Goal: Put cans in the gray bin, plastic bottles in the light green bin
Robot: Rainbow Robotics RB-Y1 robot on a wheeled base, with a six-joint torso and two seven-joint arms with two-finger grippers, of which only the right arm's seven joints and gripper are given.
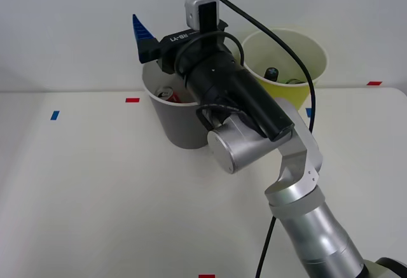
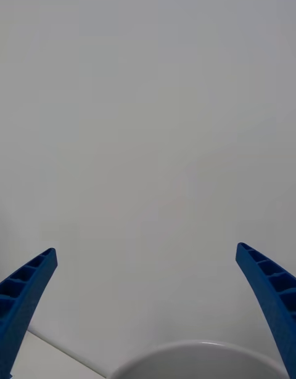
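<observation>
The gray bin (image 1: 175, 125) stands at the back of the table, and a red can (image 1: 166, 93) with a silver top lies inside it. To its right is the light green bin (image 1: 299, 58), holding a dark plastic bottle (image 1: 272, 74) with a black cap. My right gripper (image 1: 141, 31) hovers above the gray bin's far rim, open and holding nothing. In the right wrist view the two blue fingers (image 2: 24, 293) stand wide apart, with the gray bin's white rim (image 2: 197, 349) just below them and the plain wall behind.
The white table (image 1: 95, 195) carries small tape marks: red (image 1: 132, 100), blue (image 1: 55, 115) and red at the front edge (image 1: 206, 276). My arm (image 1: 254, 132) crosses in front of both bins. A pale wall rises right behind them.
</observation>
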